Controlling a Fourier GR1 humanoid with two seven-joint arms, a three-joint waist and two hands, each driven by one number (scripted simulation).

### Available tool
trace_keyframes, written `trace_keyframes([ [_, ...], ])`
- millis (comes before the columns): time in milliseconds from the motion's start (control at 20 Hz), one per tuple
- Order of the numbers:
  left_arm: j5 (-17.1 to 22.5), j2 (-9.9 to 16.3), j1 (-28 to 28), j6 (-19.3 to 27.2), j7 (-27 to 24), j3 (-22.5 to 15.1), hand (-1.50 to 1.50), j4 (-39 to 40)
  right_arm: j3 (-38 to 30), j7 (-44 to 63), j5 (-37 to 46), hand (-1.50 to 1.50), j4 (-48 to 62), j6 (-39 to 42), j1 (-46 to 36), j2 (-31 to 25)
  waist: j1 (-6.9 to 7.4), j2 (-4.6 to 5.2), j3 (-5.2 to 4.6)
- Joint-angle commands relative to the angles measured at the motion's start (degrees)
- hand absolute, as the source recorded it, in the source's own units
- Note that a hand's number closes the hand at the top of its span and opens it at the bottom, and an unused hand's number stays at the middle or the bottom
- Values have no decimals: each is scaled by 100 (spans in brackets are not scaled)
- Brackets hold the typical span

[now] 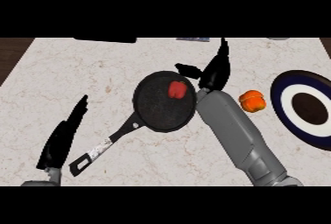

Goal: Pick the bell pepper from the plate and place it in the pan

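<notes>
Nearest me, my left hand rests open on the counter, fingers straight. The pan holds the red bell pepper. My right hand hovers just beyond, fingers spread, empty. An orange pepper sits beside the plate.

One head view — steeply down onto the counter.
</notes>
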Motion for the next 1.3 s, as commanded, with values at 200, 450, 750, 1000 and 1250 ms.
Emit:
trace_keyframes([
  [200, -62, -37, 164, 183, -20, 185, 0, 111, -49, -266, -272, -150, -661, -1704, 813, 32, -439, -114, -7],
  [450, 166, 202, 814, 2, -204, 449, 0, -335, 320, -707, 212, -150, -2031, -1434, 2506, -128, -604, -185, -12],
  [750, 141, 114, 751, 17, -192, 503, 0, -187, 683, -422, 855, -150, -4104, -1045, 4358, -548, -692, -186, -23],
  [1000, 179, 207, 501, -74, 78, 637, 0, -269, 804, -289, 952, -150, -5929, -606, 5962, -1207, -631, -153, -18],
  [1250, 174, 143, 104, -127, -29, 742, 0, 113, 861, -630, 291, -150, -7180, -487, 7147, -1971, -618, -131, -11],
])
